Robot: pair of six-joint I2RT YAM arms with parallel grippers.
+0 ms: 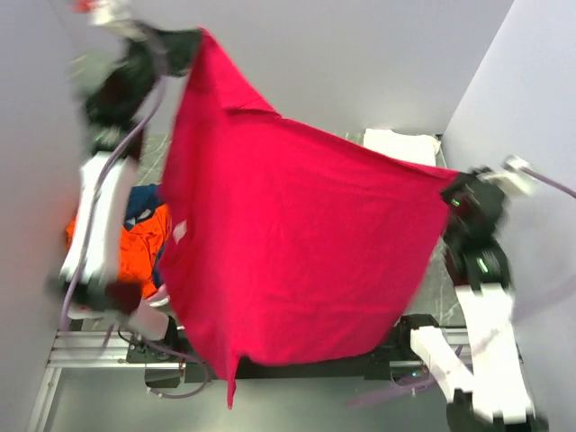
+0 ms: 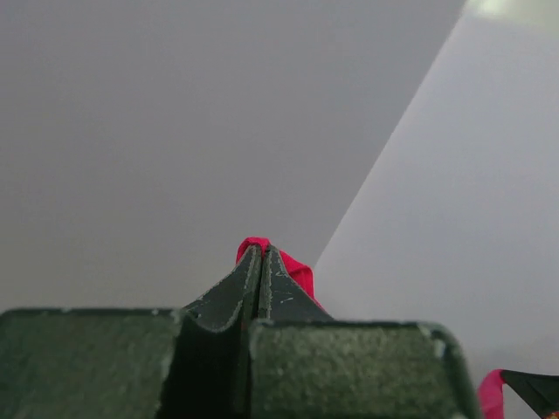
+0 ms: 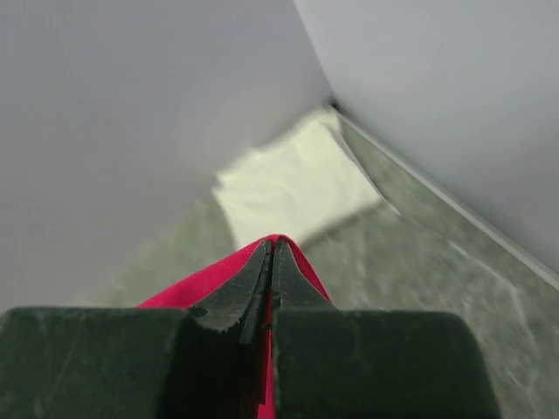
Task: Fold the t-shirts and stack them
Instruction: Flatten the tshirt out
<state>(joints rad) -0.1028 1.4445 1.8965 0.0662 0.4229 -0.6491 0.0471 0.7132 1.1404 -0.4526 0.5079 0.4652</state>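
A crimson-pink t-shirt (image 1: 288,243) hangs spread in the air between both arms and hides most of the table. My left gripper (image 1: 193,40) is raised high at the upper left, shut on one corner of it; the red cloth (image 2: 297,272) pokes past the fingertips. My right gripper (image 1: 453,192) is at mid right, lower, shut on the other corner (image 3: 196,288). A folded cream-white t-shirt (image 1: 402,145) lies at the far right of the table, also in the right wrist view (image 3: 297,179). Orange (image 1: 139,247) and navy (image 1: 144,200) t-shirts lie bunched at the left.
Pale walls close in on the left, back and right. The table top (image 3: 419,262) is grey-green marble. The arm bases and a metal frame rail (image 1: 90,346) run along the near edge.
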